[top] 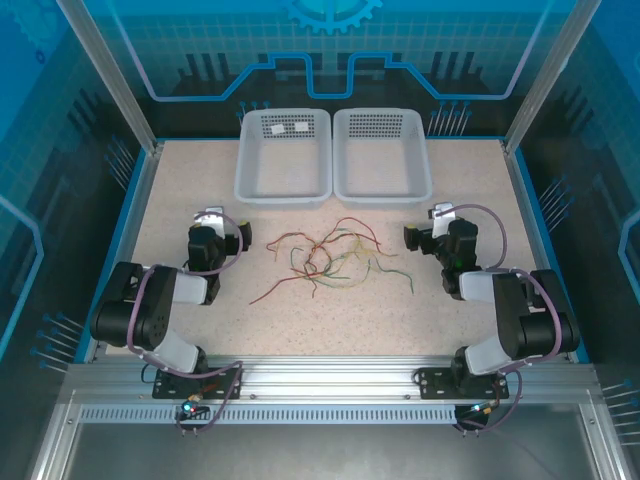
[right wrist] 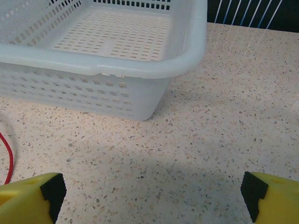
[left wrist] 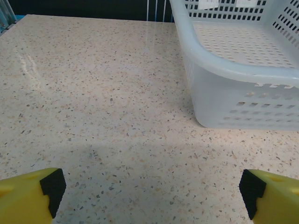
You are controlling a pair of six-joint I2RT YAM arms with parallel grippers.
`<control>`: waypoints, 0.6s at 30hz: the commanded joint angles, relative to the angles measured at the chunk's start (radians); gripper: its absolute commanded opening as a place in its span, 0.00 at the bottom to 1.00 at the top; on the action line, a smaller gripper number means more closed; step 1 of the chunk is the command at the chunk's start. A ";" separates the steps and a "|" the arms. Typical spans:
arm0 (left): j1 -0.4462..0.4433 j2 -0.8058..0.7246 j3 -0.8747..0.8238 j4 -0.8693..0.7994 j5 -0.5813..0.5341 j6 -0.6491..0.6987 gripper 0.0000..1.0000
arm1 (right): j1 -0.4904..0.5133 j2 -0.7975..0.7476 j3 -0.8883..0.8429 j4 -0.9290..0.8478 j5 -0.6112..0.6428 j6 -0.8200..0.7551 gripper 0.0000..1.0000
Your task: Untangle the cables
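We're looking down on the speckled table [top: 180, 190], which takes up the middle of the overhead frame. Two pale perforated baskets sit side by side at its top centre: the left basket [top: 283, 195] and the right basket [top: 382, 195], with their rims nearly touching.

Down at the lower left, the left arm [top: 150, 310] is folded up on itself. The right arm [top: 520, 320] mirrors it at the lower right. Both wrists point up the frame toward the baskets.

We move to the left wrist view. The left gripper [left wrist: 152, 189] is spread wide, one yellow finger in each bottom corner, and its black pads [left wrist: 52, 184] hold nothing. There is bare table between them, and a corner of the left basket [left wrist: 233, 70] sits in the upper right.

The right wrist view is the same. The right gripper [right wrist: 152, 189] is wide open and empty, with the right basket [right wrist: 140, 70] across the upper left.

And here are the cables [top: 330, 258], a loose knot of thin red, green and yellowish strands on the table. In the overhead frame they lie just below the baskets, between the two wrists and well apart from both. We can't quite count the strands from up here. One red strand [right wrist: 8, 154] curls in at the left edge of the right wrist view, clear of the finger below it.
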 commanded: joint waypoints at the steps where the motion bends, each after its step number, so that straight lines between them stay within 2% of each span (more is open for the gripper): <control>1: 0.010 -0.015 0.017 -0.003 0.033 0.025 0.99 | -0.006 0.009 0.017 0.006 -0.009 -0.001 1.00; 15: 0.011 -0.015 0.018 -0.008 0.037 0.024 0.99 | -0.007 0.009 0.019 0.003 -0.009 0.001 1.00; 18: 0.034 -0.016 0.023 -0.020 0.080 0.010 0.99 | -0.010 0.009 0.018 0.004 -0.017 0.004 1.00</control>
